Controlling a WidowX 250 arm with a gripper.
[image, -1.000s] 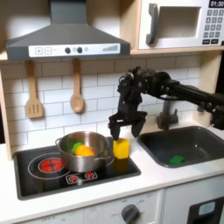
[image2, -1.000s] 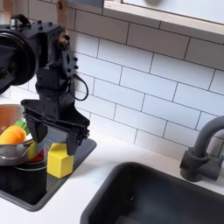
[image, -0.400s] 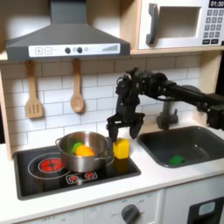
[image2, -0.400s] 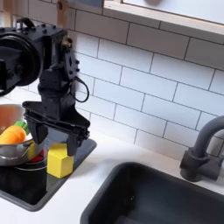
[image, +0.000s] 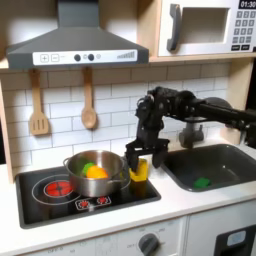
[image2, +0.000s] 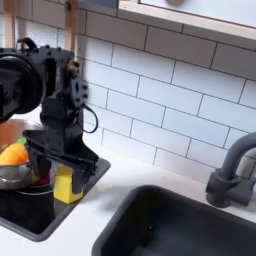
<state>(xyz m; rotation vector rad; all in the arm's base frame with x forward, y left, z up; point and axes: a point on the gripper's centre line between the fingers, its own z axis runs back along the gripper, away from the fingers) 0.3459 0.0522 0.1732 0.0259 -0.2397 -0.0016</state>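
One yellow block (image: 139, 171) stood on the black stovetop (image: 60, 205), just beside the one metal pot (image: 97, 176). The gripper (image: 141, 157) was low over the block, its jaws open on both sides of it. Inside the pot lay one orange piece (image2: 13, 155) and one green piece (image: 88, 166).

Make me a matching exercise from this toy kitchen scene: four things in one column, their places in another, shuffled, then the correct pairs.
Things:
1. yellow block
2. orange fruit
3. green item
4. wooden spatula

Places:
A. in the sink
B. on the stovetop beside the pot, between the gripper fingers
C. hanging on the tiled wall
D. inside the pot

Pairs: 1-B, 2-D, 3-A, 4-C
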